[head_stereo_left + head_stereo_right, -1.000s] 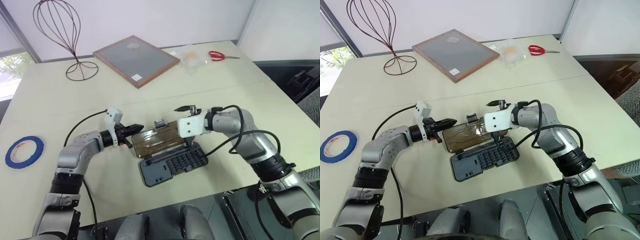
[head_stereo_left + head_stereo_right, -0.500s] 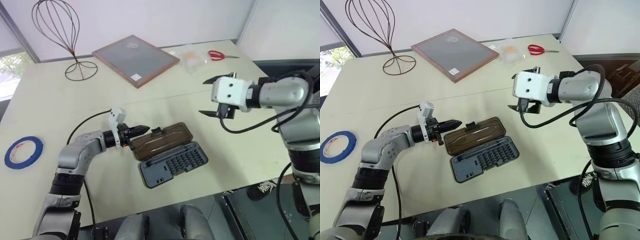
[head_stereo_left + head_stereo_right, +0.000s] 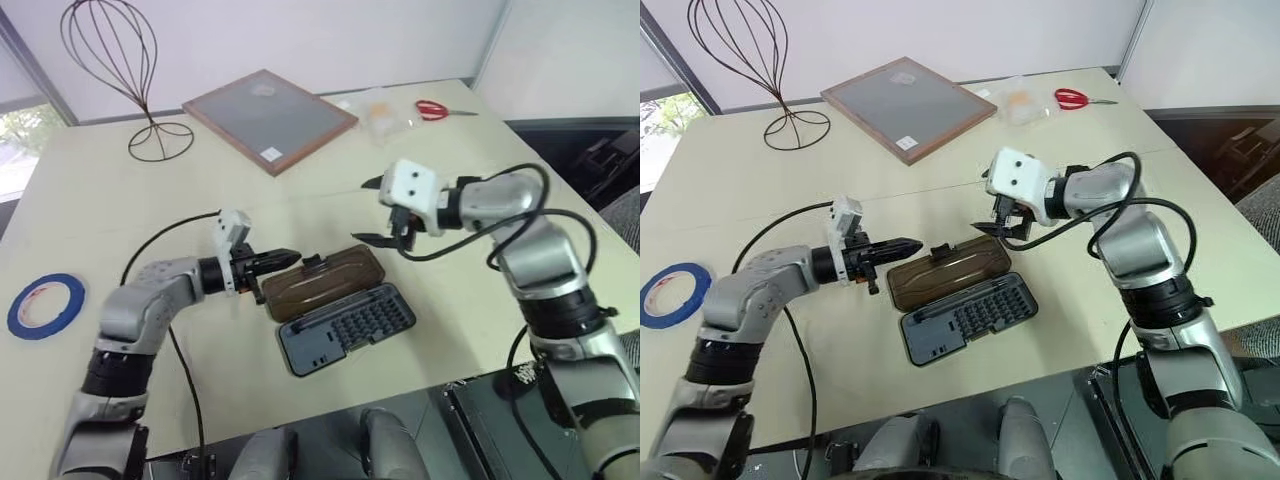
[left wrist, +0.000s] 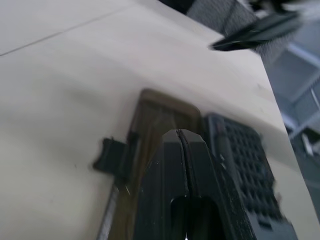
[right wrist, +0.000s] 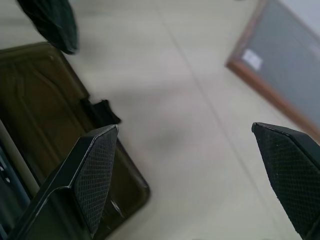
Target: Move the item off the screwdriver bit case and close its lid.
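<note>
The screwdriver bit case lies open mid-table, its dark grey tray (image 3: pixel 345 328) holding rows of bits. Its smoky-brown lid (image 3: pixel 325 283) lies flat beside the tray, black latch (image 5: pixel 102 112) on the far edge. The item, a blue tape roll (image 3: pixel 45 305), rests on the table at the far left, well clear of the case. My left gripper (image 3: pixel 285 259) is shut and empty, its tip just above the lid's left end. Open and empty, my right gripper (image 3: pixel 378 212) hangs above the lid's far right corner.
A wood-framed grey board (image 3: pixel 270 118) lies at the back centre. A wire stand (image 3: pixel 120 70) stands at the back left. Red-handled scissors (image 3: pixel 440 109) and a clear plastic bag (image 3: pixel 380 112) are at the back right. The table's front edge runs just below the tray.
My right gripper left the lid, swung up and out to the right, then came back above the lid's far right corner, rolled over. My left gripper edged to the right and rose a little.
</note>
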Available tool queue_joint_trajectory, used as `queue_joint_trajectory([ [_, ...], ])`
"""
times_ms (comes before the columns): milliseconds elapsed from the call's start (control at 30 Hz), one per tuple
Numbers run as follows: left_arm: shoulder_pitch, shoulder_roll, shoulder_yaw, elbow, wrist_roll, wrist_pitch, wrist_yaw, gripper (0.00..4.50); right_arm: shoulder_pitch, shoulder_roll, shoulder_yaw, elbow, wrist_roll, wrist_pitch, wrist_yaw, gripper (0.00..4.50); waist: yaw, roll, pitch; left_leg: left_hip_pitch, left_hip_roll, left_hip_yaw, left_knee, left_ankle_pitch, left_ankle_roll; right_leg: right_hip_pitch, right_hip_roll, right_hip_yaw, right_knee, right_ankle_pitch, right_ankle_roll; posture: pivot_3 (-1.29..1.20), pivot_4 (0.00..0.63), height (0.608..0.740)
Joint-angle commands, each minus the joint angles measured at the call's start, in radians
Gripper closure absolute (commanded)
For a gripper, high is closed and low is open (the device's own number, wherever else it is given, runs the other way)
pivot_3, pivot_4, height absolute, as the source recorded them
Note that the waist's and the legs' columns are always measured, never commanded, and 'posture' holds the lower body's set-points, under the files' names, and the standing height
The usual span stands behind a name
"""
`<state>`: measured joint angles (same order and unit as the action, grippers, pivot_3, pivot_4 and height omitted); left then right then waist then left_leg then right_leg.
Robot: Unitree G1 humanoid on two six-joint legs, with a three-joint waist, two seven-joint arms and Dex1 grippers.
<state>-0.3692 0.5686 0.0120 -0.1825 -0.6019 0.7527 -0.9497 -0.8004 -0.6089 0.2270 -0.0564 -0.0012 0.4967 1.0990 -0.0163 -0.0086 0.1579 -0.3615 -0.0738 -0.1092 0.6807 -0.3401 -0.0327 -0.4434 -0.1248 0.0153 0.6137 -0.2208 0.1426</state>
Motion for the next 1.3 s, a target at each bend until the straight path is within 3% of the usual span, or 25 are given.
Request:
queue_joint_trajectory([
  [33, 0.065, 0.066, -0.043, -0.107, -0.022, 0.014, -0.072, 4.50, -0.057, 0.039, 0.024, 0.104, 0.046, -0.014, 0.048, 0.05, -0.001, 0.000, 0.000, 0.000, 0.000, 0.000, 0.000, 0.000, 0.000, 0.000, 0.000, 0.000, 0.000, 0.000, 0.000, 0.00, 0.150, 0.740],
  [333, 0.165, 0.124, -0.091, -0.214, -0.026, 0.010, -0.098, 4.50, -0.195, 0.140, 0.109, 0.573, -0.029, -0.251, 0.076, 0.05, -0.003, 0.001, 0.001, 0.000, 0.000, 0.000, 0.000, 0.000, 0.000, 0.000, 0.000, 0.000, 0.000, 0.000, 0.000, 0.00, 0.150, 0.740],
  [733, 0.208, 0.136, -0.202, -0.216, 0.034, -0.034, -0.106, 4.50, -0.258, 0.207, 0.140, 0.835, -0.106, -0.429, 0.086, 0.05, -0.004, 0.002, 0.002, 0.000, 0.000, 0.000, 0.000, 0.000, 0.000, 0.000, 0.000, 0.000, 0.000, 0.000, 0.000, 0.00, 0.150, 0.740],
  [833, 0.212, 0.132, -0.213, -0.203, 0.049, -0.045, -0.100, 4.50, -0.269, 0.218, 0.138, 0.874, -0.117, -0.445, 0.083, 0.88, -0.005, 0.002, 0.002, 0.000, 0.000, 0.000, -0.001, 0.000, 0.000, -0.001, 0.000, 0.000, 0.000, 0.000, 0.000, 0.00, 0.150, 0.740],
  [967, 0.213, 0.127, -0.216, -0.183, 0.061, -0.053, -0.092, 4.50, -0.278, 0.226, 0.139, 0.921, -0.132, -0.465, 0.081, 2.77, -0.007, 0.003, 0.002, 0.000, 0.000, 0.000, -0.001, 0.000, 0.000, -0.001, 0.000, 0.000, 0.000, 0.000, 0.000, 0.00, 0.150, 0.740],
  [1000, 0.213, 0.125, -0.216, -0.180, 0.063, -0.054, -0.089, 4.50, -0.280, 0.228, 0.138, 0.932, -0.137, -0.469, 0.080, 3.53, -0.007, 0.003, 0.002, 0.000, 0.000, 0.000, -0.001, 0.000, 0.000, -0.001, 0.000, 0.000, 0.000, 0.000, 0.000, 0.00, 0.150, 0.740],
  [1067, 0.213, 0.121, -0.218, -0.177, 0.066, -0.056, -0.087, 4.50, -0.281, 0.230, 0.137, 0.952, -0.146, -0.478, 0.078, 4.37, -0.008, 0.002, 0.002, 0.002, 0.000, 0.000, 0.000, 0.000, 0.000, 0.001, 0.000, 0.000, 0.001, 0.000, 0.000, 0.00, 0.150, 0.740],
  [1300, 0.209, 0.106, -0.211, -0.162, 0.072, -0.059, -0.072, 4.50, -0.269, 0.228, 0.154, 0.973, -0.170, -0.510, 0.103, 4.44, -0.012, 0.003, 0.002, 0.004, 0.000, 0.000, 0.000, 0.000, 0.000, 0.003, 0.001, 0.001, 0.001, 0.000, 0.000, 0.00, 0.150, 0.740],
])
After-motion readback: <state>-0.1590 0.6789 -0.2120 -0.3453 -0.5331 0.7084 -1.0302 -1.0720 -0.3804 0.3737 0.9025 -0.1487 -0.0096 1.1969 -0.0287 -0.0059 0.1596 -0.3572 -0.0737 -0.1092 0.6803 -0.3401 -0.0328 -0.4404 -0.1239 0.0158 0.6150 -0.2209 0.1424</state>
